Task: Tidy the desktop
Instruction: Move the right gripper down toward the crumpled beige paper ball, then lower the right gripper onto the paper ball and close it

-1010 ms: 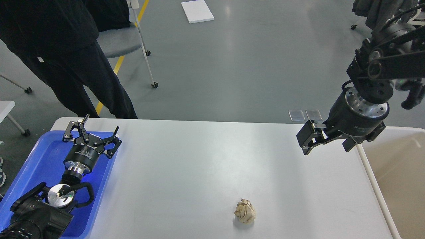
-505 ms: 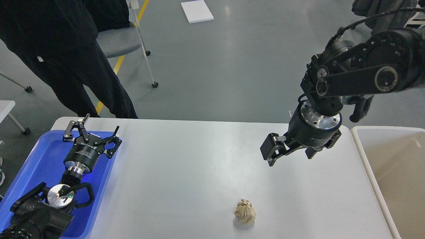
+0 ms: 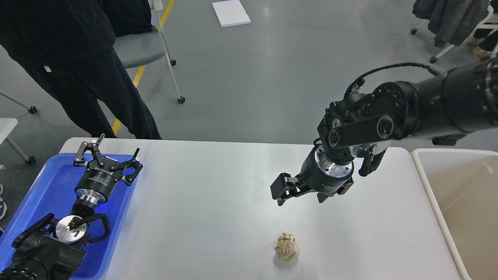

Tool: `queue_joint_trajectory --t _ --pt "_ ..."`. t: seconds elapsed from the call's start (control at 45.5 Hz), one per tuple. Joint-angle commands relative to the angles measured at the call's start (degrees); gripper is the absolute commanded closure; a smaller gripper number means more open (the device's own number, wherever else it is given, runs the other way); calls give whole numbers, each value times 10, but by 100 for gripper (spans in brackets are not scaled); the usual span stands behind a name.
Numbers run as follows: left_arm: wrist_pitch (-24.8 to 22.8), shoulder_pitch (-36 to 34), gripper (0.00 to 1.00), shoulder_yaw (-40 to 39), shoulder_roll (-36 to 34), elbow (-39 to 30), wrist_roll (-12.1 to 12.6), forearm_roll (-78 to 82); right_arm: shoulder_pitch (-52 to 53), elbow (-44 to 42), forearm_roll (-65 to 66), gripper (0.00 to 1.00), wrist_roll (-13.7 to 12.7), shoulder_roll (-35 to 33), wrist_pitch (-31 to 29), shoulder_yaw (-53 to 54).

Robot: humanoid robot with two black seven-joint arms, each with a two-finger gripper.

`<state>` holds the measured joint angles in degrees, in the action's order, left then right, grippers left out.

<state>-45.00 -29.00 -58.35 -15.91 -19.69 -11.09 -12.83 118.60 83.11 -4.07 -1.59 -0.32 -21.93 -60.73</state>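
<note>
Desk [image 3: 218,202]: light grey-white top, fills the lower half of the head view. Crumpled beige paper ball [image 3: 287,247] rests on it toward 6 o'clock, nothing touching it. Right end effector [image 3: 281,191] hangs above the desk, at 12 o'clock from the ball and apart from it; fingers spread, released, empty. Left end effector [image 3: 107,154] at 9 o'clock over the blue tray [image 3: 46,186], fingers spread, released, empty. Beige bin [image 3: 459,194] at 3 o'clock.
</note>
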Motion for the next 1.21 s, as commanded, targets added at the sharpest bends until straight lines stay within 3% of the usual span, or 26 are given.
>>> queue_joint_trajectory --t 0.0,0.329,0.812,1.186 --pt "0 0 0 0 0 0 0 0 -79 -21 6 0 -1 3 68 18" --pt "0 0 0 1 0 0 0 0 -160 -27 8 0 0 3 151 35" --pt "0 0 0 1 0 0 0 0 -237 -31 5 0 0 3 174 68" --pt "0 0 0 1 0 0 0 1 -304 -80 25 0 0 3 234 66"
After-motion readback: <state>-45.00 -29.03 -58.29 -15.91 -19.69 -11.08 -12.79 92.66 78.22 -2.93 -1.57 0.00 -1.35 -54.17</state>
